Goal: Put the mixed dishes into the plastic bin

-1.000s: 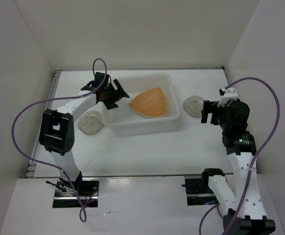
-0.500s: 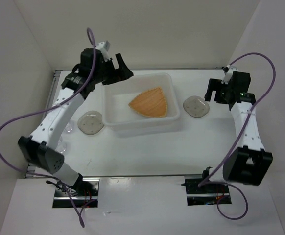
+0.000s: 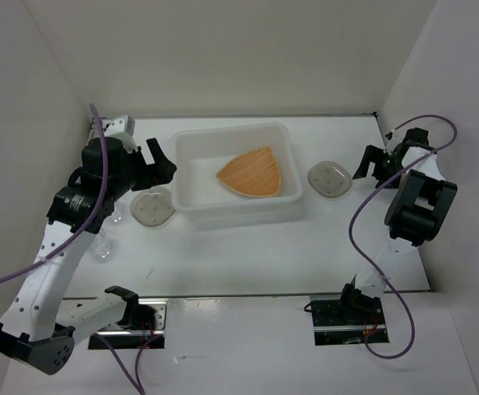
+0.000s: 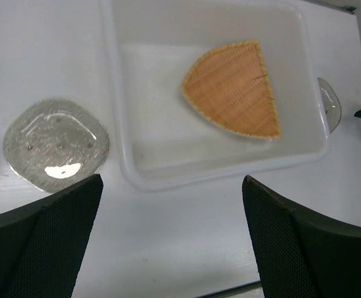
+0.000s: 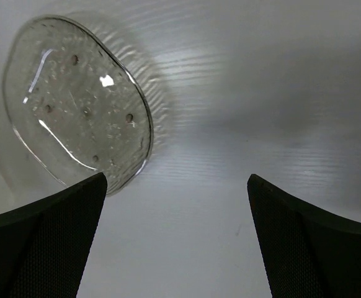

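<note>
The orange-tan ribbed plate (image 3: 252,171) (image 4: 236,87) lies flat inside the white plastic bin (image 3: 192,177) (image 4: 168,180). One small grey translucent plate (image 3: 153,206) (image 4: 55,144) rests on the table left of the bin. The other small plate (image 3: 329,178) (image 5: 75,99) rests to its right. Two clear cups (image 3: 102,247) stand near the left wall. My left gripper (image 3: 165,163) (image 4: 171,242) hovers open and empty to the left of the bin. At the right, past the right-hand plate, my right gripper (image 3: 365,168) (image 5: 177,242) is open and holds nothing.
White walls close in the table on the left, back and right. A purple cable (image 3: 363,214) loops from the right arm over the table's right side. The arm bases (image 3: 124,317) sit at the near edge.
The left arm has drawn back from over the bin to its left side, and its jaws opened slightly wider. The right arm has come down toward the table. The dishes have not moved.
</note>
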You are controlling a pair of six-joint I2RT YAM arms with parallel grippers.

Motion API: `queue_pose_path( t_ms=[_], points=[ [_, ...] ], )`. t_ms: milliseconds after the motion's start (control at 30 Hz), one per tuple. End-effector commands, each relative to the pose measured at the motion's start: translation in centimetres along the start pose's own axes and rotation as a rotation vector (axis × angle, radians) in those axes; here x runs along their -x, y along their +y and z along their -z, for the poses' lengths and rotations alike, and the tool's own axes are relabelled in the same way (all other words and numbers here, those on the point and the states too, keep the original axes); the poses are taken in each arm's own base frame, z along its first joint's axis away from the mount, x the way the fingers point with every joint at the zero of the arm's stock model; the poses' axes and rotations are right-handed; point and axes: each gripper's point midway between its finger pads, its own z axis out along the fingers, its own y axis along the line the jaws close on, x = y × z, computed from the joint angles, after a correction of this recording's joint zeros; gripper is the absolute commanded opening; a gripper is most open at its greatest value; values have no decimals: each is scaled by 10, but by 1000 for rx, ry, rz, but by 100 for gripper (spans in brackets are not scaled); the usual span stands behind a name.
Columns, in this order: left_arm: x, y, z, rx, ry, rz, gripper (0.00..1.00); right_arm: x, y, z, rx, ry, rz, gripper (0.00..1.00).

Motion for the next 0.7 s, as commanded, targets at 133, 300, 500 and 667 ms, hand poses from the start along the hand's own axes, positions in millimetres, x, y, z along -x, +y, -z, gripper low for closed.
queue_pose_path(
  t_ms=[133,300,500,667],
  points=[
    [-16,13,13,33,-11,91,99,-2,1,-23,81,70,34,98],
    [-16,12,18,32,-13,102,99,-5,13,-47,148,74,-10,95],
    [-16,12,11,49,19,100,99,-14,23,-67,170,96,-11,79],
    [-14,9,10,40,21,100,99,-22,28,-82,179,124,-21,62]
  ],
)
